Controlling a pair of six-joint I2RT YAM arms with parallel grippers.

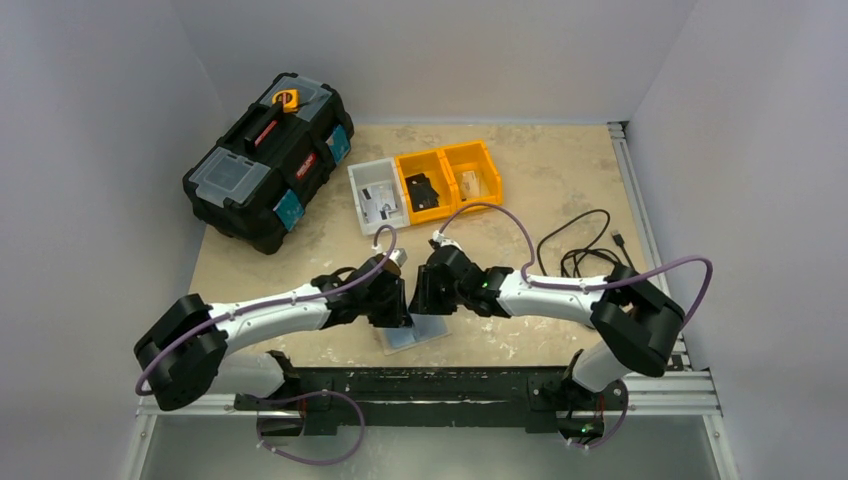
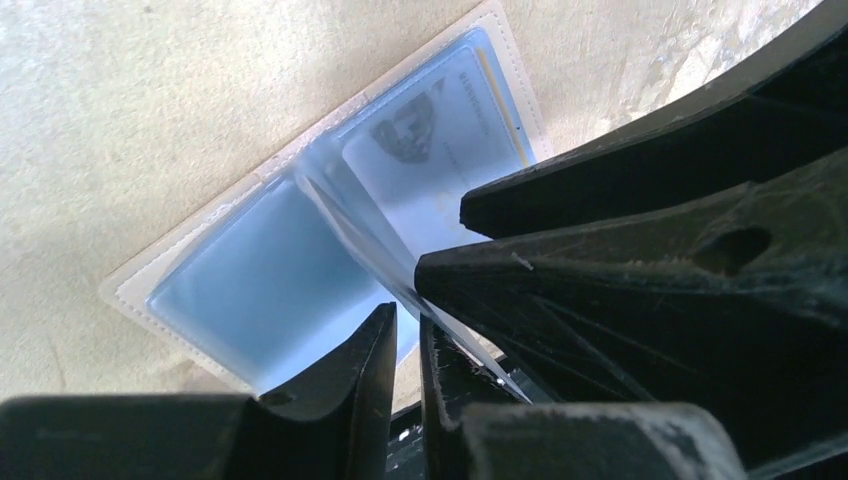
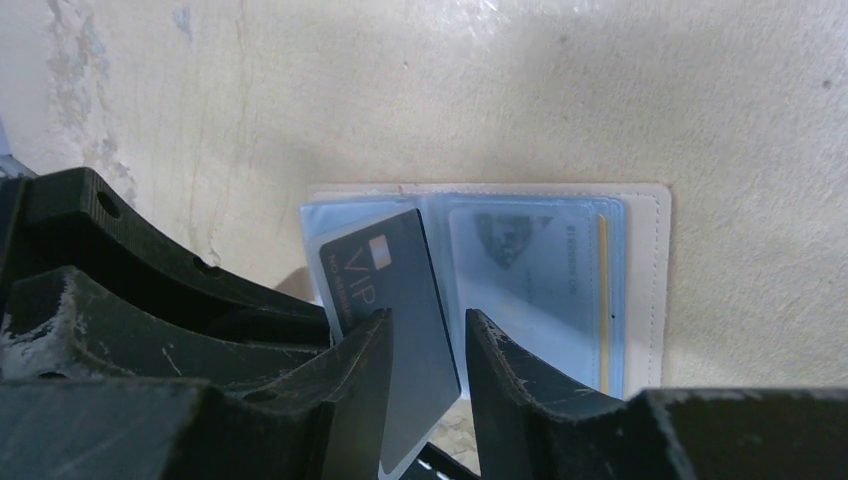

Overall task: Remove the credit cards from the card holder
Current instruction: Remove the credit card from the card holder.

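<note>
The card holder (image 1: 420,334) lies open flat on the table, beige-edged with bluish clear sleeves (image 2: 250,280). A pale card (image 3: 530,290) sits inside its right sleeve. A dark credit card (image 3: 400,300) marked VIP stands tilted up from the left sleeve. In the left wrist view it shows edge-on (image 2: 350,225). My right gripper (image 3: 427,318) is part open in front of it, and the card rests by the left finger without being clamped. My left gripper (image 2: 407,320) is open only a narrow slit with nothing in it. The card passes outside its right finger, beside the right gripper's fingers (image 2: 650,270).
A black toolbox (image 1: 270,160) sits at the far left. A grey bin (image 1: 377,195) and two yellow bins (image 1: 425,185) with small parts stand behind the arms. A black cable (image 1: 590,250) lies at the right. The table's near edge is just below the holder.
</note>
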